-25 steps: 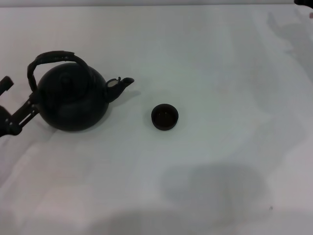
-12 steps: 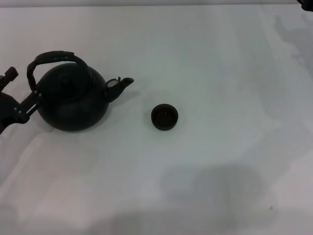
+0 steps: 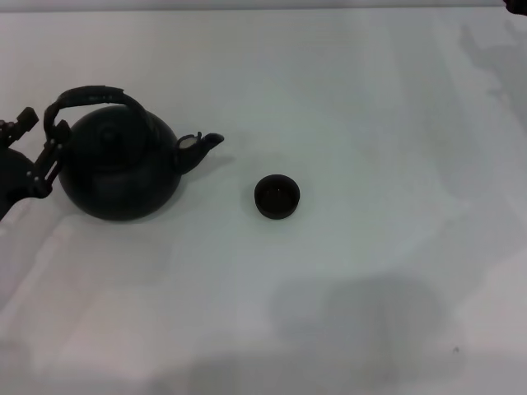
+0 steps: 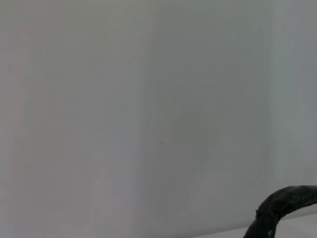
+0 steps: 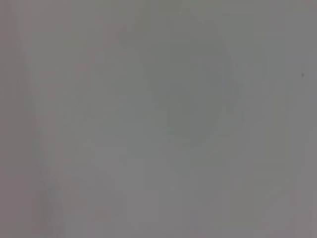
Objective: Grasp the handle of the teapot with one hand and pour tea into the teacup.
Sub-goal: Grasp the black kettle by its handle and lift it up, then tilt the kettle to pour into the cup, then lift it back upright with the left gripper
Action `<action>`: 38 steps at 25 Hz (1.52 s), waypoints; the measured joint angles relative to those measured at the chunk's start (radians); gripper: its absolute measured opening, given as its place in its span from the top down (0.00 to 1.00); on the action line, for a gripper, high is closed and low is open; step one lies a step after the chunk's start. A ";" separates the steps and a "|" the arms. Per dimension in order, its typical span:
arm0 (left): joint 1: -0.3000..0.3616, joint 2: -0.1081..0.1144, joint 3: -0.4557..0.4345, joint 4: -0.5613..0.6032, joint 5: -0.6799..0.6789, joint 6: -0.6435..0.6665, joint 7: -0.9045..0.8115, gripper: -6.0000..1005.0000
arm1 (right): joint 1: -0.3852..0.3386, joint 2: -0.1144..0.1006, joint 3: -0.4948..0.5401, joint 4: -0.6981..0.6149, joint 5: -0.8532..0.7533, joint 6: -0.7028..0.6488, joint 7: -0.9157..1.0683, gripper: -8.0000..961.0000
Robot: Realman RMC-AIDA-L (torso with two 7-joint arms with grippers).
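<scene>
Since a second ago, left gripper (image 3: 37,146) has moved towards handle (image 3: 90,96); finger state cannot be told. Teapot (image 3: 123,169) unlifted, teacup (image 3: 277,197) unfilled; grasp, pour outstanding.

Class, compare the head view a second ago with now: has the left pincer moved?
Yes. The left pincer has moved up the picture, from beside the teapot body's lower half towards the handle; teapot and teacup stayed put.
</scene>
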 joint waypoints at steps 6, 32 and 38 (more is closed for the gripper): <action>-0.001 0.000 -0.001 0.002 -0.013 -0.001 -0.006 0.63 | 0.001 0.000 0.000 0.003 0.000 0.000 0.000 0.12; -0.101 -0.001 0.006 0.080 -0.060 0.095 0.304 0.88 | -0.007 0.000 0.000 0.009 0.000 -0.011 0.001 0.12; -0.129 0.002 0.008 0.072 -0.056 0.092 0.375 0.88 | -0.007 0.000 0.000 0.014 0.000 -0.013 0.002 0.12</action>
